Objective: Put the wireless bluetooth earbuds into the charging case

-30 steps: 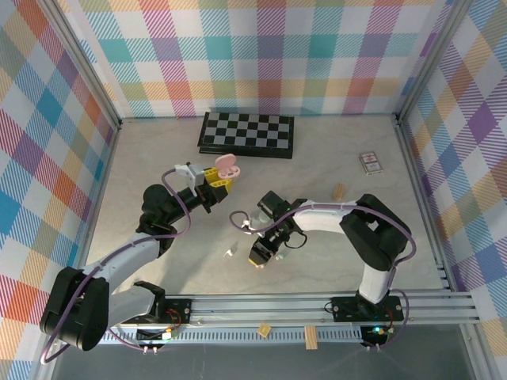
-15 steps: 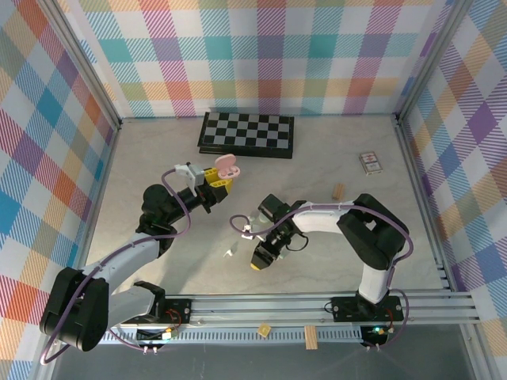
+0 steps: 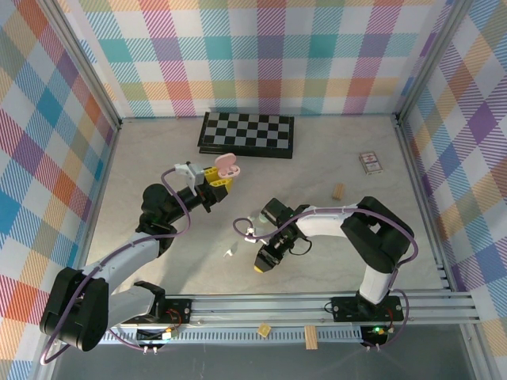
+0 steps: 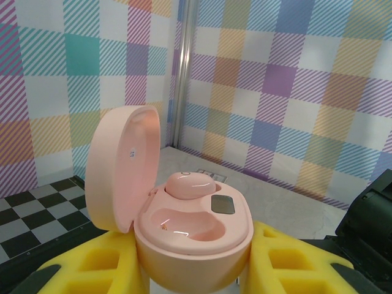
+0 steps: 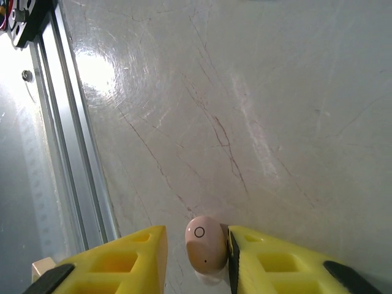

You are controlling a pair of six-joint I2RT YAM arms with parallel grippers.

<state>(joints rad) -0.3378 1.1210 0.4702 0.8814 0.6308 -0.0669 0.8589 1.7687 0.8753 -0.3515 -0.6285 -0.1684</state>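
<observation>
top external: high, from the near side, far, looks down on whole beige marbled tabletop (image 3: 158,158)
left wrist: close, level, over open pink pebble-shaped plastic case (image 4: 193,226)
right wrist: very close, down at tabletop
shared: tabletop, all; case, top and left wrist

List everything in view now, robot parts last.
charging case: one, pink, lid open, in left pincer
seated earbud: one, pink, in case's far socket; near socket empty
loose earbud: one, pink, on table between fingers of right pincer
small white item: one, table, left of right pincer
checkerboard: one, black-white, far side
card box: one, reddish, far right
wooden block: one, tan, right of centre
left pincer: yellow fingers, shut on case
right pincer: yellow fingers, straddling loose earbud
</observation>
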